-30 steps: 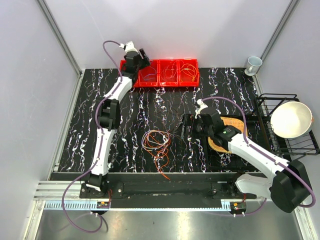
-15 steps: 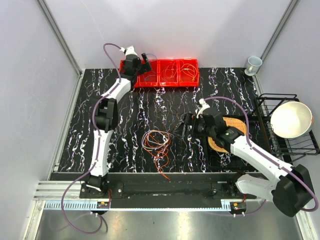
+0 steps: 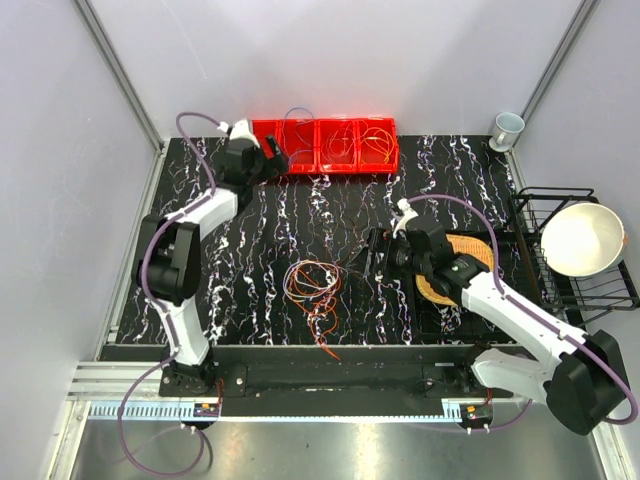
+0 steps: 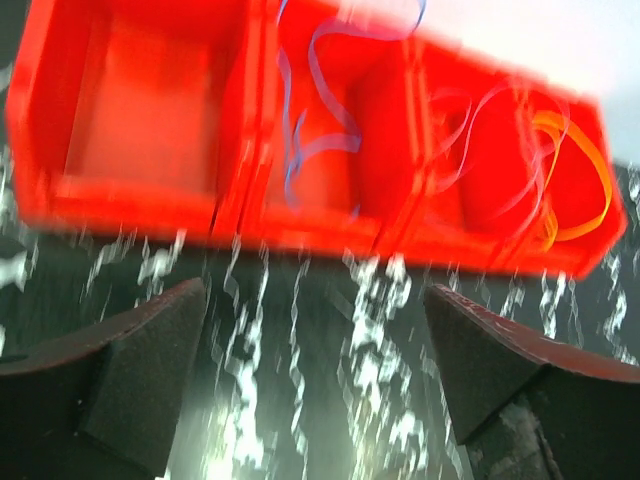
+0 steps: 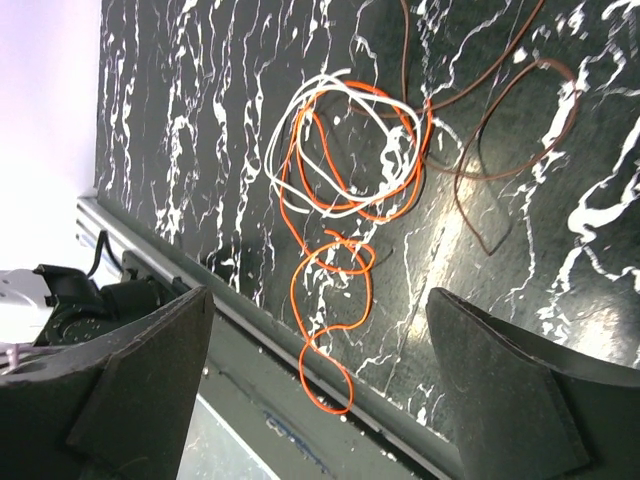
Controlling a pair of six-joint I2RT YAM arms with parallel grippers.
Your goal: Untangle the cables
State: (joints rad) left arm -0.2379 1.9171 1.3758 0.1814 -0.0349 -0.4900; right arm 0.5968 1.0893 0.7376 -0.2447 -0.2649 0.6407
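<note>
Left tool (image 3: 272,152) is seen spread wide, empty, just before red tray (image 3: 325,168), where some cables (image 3: 377,138) are lodged. Main tangle (image 3: 312,283) is laid mid-surface (image 3: 250,250). Right tool (image 3: 372,256) is set wide near it, nothing gripped

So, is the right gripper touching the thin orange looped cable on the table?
Apart. Right wrist view: the thin orange cable lies between the open right gripper's fingers, clear of both.

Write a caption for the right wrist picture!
Open right claw above tangled orange, white and brown cables on the table.
</note>
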